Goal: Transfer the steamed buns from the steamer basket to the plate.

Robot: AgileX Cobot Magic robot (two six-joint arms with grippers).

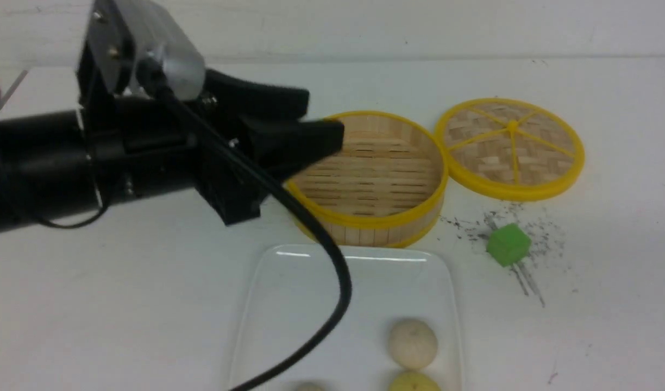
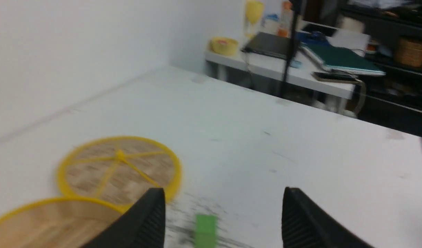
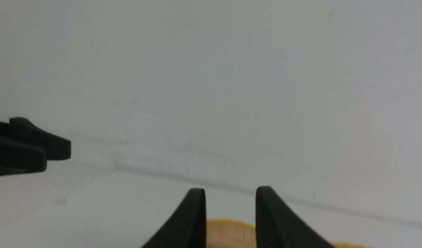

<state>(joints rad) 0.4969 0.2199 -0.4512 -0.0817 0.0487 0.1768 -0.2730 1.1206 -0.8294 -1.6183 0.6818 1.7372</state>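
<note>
The steamer basket (image 1: 376,174) stands empty at mid-table. In front of it lies the white plate (image 1: 289,304). On it are an off-white steamed bun (image 1: 412,342), a pale yellow bun (image 1: 414,383) and the top of a third bun (image 1: 309,386) at the picture's lower edge. My left gripper (image 1: 324,119) is open and empty, held above the basket's left rim. In the left wrist view (image 2: 224,193) its jaws stand wide apart over the table. My right gripper (image 3: 230,191) is out of the front view. Its jaws stand a little apart, empty, with the basket's rim (image 3: 228,234) beyond them.
The flat woven lid (image 1: 509,146) lies right of the basket. A green cube (image 1: 508,244) sits on dark scuff marks in front of the lid. The left arm's black cable (image 1: 340,282) hangs over the plate. A wall runs along the table's far edge.
</note>
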